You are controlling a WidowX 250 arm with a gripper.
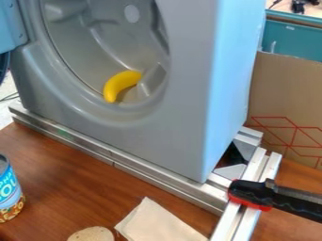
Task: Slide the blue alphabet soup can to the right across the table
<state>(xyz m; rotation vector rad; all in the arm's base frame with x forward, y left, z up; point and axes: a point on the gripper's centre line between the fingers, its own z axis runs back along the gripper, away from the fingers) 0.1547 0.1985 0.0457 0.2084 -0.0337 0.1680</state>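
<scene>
Yellow Banana Rests in Drum of Gray Laundry Machine

Whether the gripper's jaws are spread or pressed together cannot be told. With 12 o'clock at the view's top edge, a curved yellow banana (114,88) lies at 11 o'clock, low inside the open drum (78,56) of a gray front-loading laundry machine (189,117), its upper end just beside a raised drum fin (152,81). The blue-gray door (9,26) stands swung open at 10 o'clock. Metal rails (135,171) run along the machine's base on a brown wooden tabletop (69,174). A black-and-red clamp (252,193) sits on the framing between 4 and 5, a beige cloth (157,222) lies at 6, a round tan piece (91,234) at 7, and a blue-labeled can (9,190) stands at 8. Red-lined cardboard (286,99) rises near 3.
</scene>
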